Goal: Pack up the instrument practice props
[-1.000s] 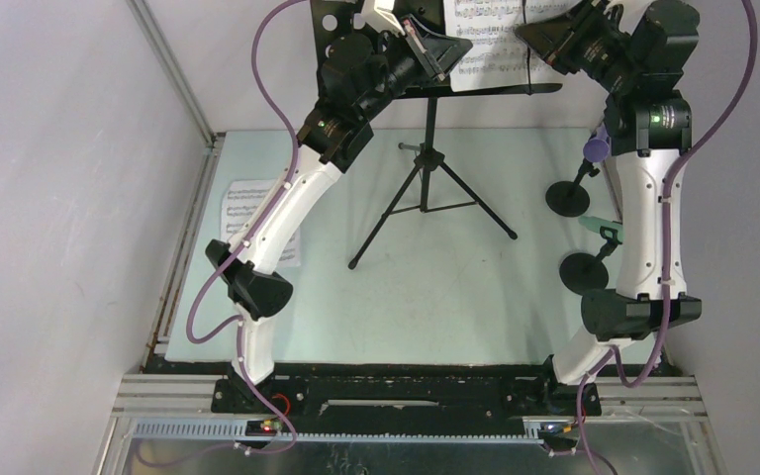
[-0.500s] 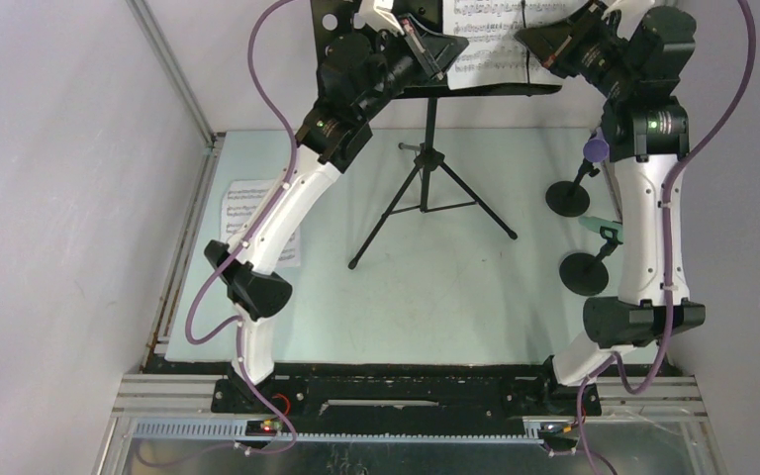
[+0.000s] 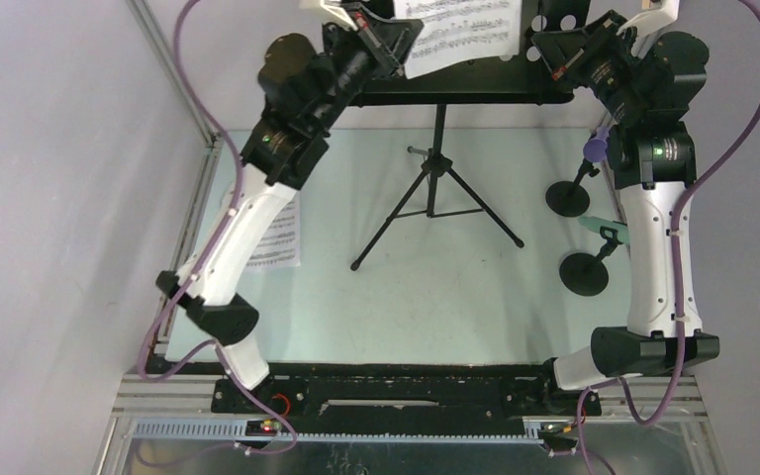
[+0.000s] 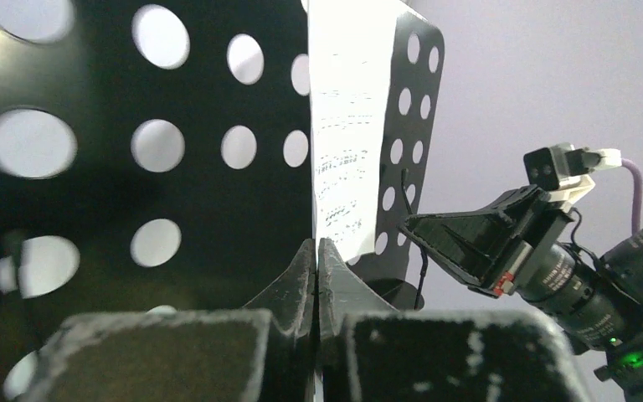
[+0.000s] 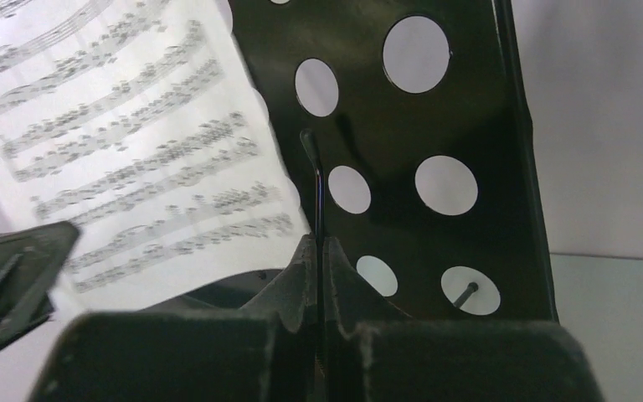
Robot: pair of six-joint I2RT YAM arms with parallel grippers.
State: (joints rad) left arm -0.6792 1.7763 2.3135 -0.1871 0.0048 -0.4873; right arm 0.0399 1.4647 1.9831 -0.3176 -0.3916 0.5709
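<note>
Music rack [image 3: 455,91] farther right than before, long axis upright.

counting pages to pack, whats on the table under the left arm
A sheet-music page lies flat on the table. The left arm crosses above it and hides its left part, so whether a second page lies beneath cannot be told.

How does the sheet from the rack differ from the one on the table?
The rack sheet is held up in front of the perforated plate, pinched by the left gripper; the table sheet lies flat. The rack sheet is far back; the table sheet sits left, partly hidden by the left arm. Both are printed music.
</note>
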